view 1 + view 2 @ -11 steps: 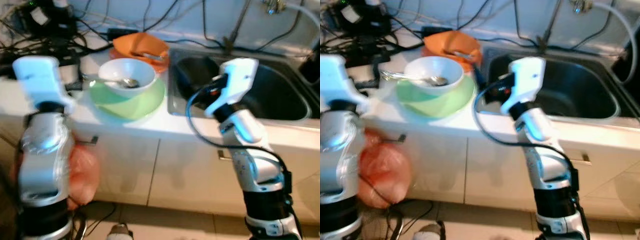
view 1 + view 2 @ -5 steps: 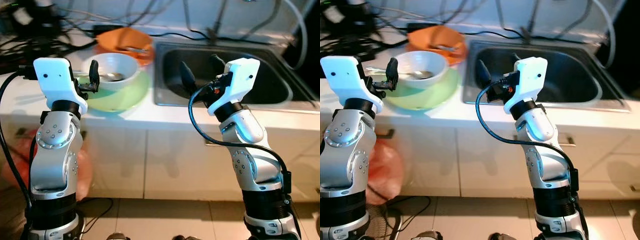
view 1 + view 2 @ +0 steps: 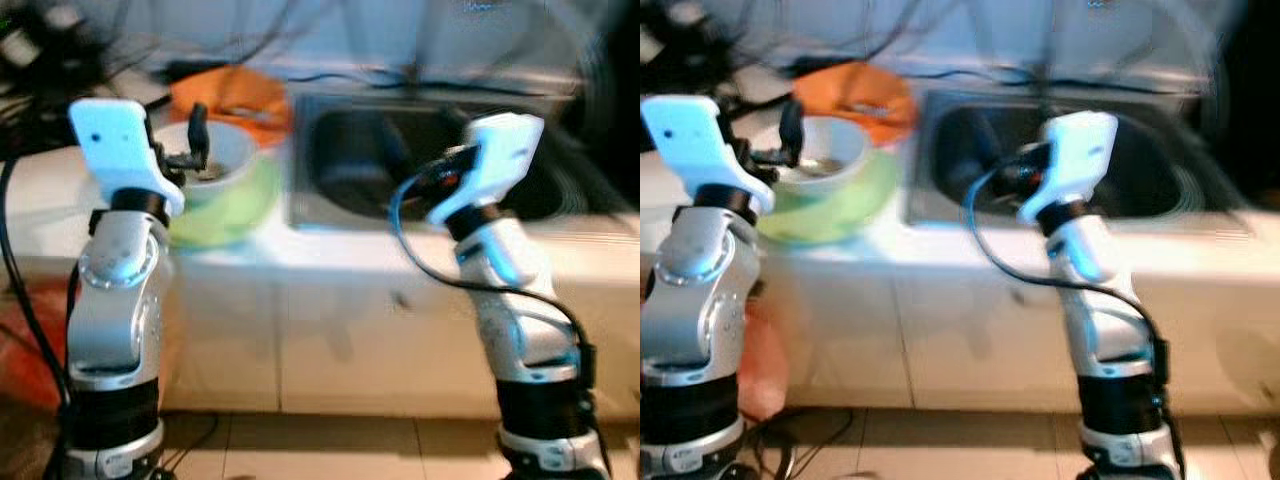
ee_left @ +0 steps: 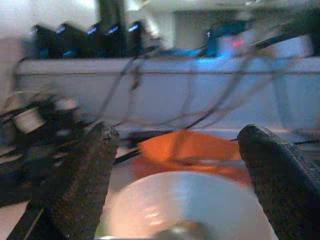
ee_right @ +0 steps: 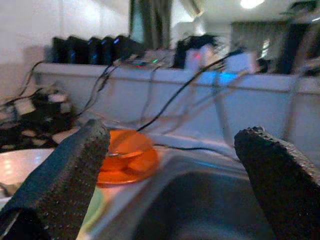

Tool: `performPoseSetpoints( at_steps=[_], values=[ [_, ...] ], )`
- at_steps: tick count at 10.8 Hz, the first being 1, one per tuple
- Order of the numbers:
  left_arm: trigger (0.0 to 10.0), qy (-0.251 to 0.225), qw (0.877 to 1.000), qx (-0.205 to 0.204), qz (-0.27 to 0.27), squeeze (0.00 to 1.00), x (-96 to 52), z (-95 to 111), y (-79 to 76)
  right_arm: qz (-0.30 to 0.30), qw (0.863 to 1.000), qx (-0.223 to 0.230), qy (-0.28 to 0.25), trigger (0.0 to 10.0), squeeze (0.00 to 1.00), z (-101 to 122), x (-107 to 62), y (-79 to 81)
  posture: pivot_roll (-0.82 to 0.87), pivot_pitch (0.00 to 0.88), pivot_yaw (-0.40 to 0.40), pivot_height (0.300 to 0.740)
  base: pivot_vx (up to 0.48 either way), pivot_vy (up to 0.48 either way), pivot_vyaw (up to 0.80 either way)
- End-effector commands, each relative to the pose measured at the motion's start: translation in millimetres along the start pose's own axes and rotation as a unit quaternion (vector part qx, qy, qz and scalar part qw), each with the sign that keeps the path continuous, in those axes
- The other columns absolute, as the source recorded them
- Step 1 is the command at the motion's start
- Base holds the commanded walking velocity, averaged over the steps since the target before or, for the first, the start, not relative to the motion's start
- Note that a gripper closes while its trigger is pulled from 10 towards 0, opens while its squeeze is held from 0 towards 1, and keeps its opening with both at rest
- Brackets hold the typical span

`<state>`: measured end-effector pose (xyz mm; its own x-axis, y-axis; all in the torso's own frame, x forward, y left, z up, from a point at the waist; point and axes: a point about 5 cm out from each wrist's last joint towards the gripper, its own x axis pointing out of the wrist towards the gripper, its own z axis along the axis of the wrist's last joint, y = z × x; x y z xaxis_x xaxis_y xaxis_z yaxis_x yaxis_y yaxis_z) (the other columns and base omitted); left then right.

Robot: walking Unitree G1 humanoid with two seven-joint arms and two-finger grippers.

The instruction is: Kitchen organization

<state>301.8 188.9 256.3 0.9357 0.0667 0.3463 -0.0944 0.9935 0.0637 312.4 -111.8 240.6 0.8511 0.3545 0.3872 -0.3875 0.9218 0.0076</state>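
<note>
At ten o'clock, the left gripper [image 4: 175, 200] hovered wide open over the white bowl [image 3: 222, 160]; the right gripper [image 5: 170, 190], equally spread, faced the sink [image 3: 970, 150] at one o'clock.

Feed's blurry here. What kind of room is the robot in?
Most likely a home kitchen: a steel sink set in a white counter over cabinets, with a white bowl on a green plate and an orange bowl behind.

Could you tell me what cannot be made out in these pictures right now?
- Inside of the white bowl: eye views are motion-blurred; in the left wrist view the picture's edge cuts it off.
- Contents of the orange bowl: too blurred and small.
- Sink basin floor: dark, blurred, partly behind the right gripper.
</note>
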Motion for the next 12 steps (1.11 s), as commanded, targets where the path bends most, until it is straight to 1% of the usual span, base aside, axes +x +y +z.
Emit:
performPoseSetpoints(
  at_steps=[1, 3, 5, 6, 7, 10, 12],
  values=[
    [10.0, -0.004, 1.000, -0.001, 0.004, 0.00, 0.0, 1.8, 0.9, 0.009, 1.000, -0.008, -0.002, 10.0, 0.00, 2.0, 0.8, 3.3, 0.10, 0.074, -0.066, 0.740, 0.446, 0.000, 0.00],
    [10.0, -0.005, 1.000, -0.005, 0.008, 0.00, -1.0, 1.8, 0.5, 0.018, 1.000, -0.008, 0.001, 10.0, 0.00, 0.8, 1.3, 6.0, 0.10, 0.074, -0.067, 0.740, 0.431, 0.000, 0.00],
    [10.0, -0.020, 1.000, -0.009, 0.016, 0.00, -1.4, 5.9, 0.7, 0.026, 1.000, -0.011, 0.004, 10.0, 0.00, -0.4, 0.7, 7.6, 0.10, 0.075, -0.071, 0.740, 0.000, 0.000, 0.00],
    [10.0, -0.024, 0.999, 0.004, 0.037, 0.00, -2.7, 7.2, 4.1, 0.030, 0.999, -0.013, 0.005, 10.0, 0.00, -0.5, 0.6, 8.9, 0.10, 0.075, -0.072, 0.740, 0.000, 0.000, 0.00],
    [10.0, -0.035, 0.995, 0.032, 0.088, 0.00, -6.5, 11.0, 16.2, 0.036, 0.999, -0.016, 0.004, 10.0, 0.00, -0.1, 0.2, 9.7, 0.10, 0.075, -0.072, 0.740, 0.000, 0.000, 0.00],
    [10.0, -0.043, 0.989, 0.067, 0.127, 0.00, -10.5, 15.7, 31.8, 0.038, 0.999, -0.017, 0.005, 10.0, 0.00, -1.1, 1.0, 10.1, 0.11, 0.076, -0.078, 0.740, 0.000, 0.000, 0.70],
    [10.0, -0.046, 0.988, 0.071, 0.132, 0.00, -9.9, 17.4, 32.5, 0.040, 0.999, -0.015, 0.005, 10.0, 0.00, -2.0, 1.7, 10.4, 0.11, 0.076, -0.075, 0.740, 0.000, 0.000, 0.45]
  ],
)
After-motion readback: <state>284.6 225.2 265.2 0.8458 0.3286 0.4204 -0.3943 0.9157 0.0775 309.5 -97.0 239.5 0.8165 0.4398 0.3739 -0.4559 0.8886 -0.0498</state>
